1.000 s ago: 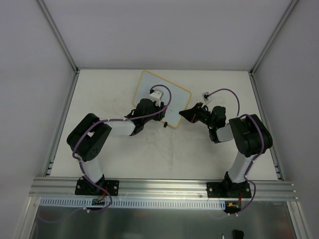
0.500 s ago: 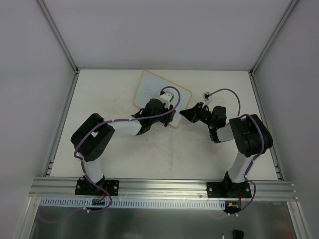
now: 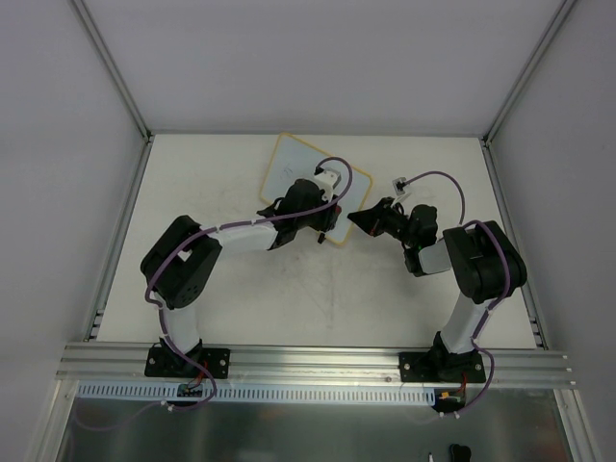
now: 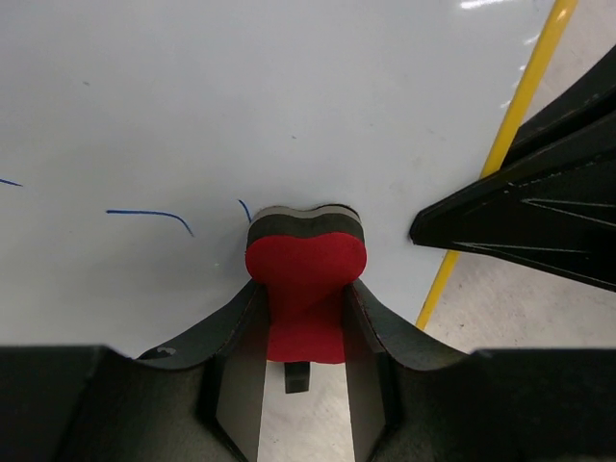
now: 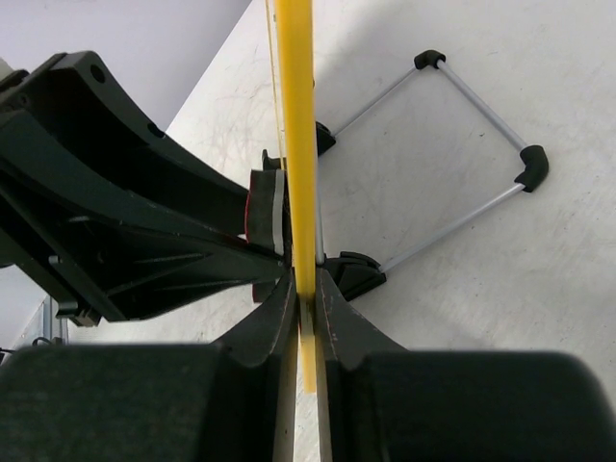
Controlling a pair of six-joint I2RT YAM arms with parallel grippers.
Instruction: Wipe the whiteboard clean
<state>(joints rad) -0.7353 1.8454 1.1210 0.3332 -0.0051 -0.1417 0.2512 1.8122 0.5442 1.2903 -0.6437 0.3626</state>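
Observation:
The whiteboard stands tilted at the back middle of the table, held up by a wire stand. Its white face still carries short blue strokes left of the eraser. My left gripper is shut on the red-black eraser, whose black side presses against the face near the board's right edge. A black foot shows below the eraser. My right gripper is shut on the yellow frame at that edge, seen edge-on between its fingers.
White enclosure walls and aluminium posts ring the table. A metal rail crosses the near edge under both arm bases. The two grippers sit close together at the board's right edge, the right gripper just beyond the eraser.
My left gripper has slid the eraser rightward across the board's face toward the right edge. The right arm and the board have kept still.

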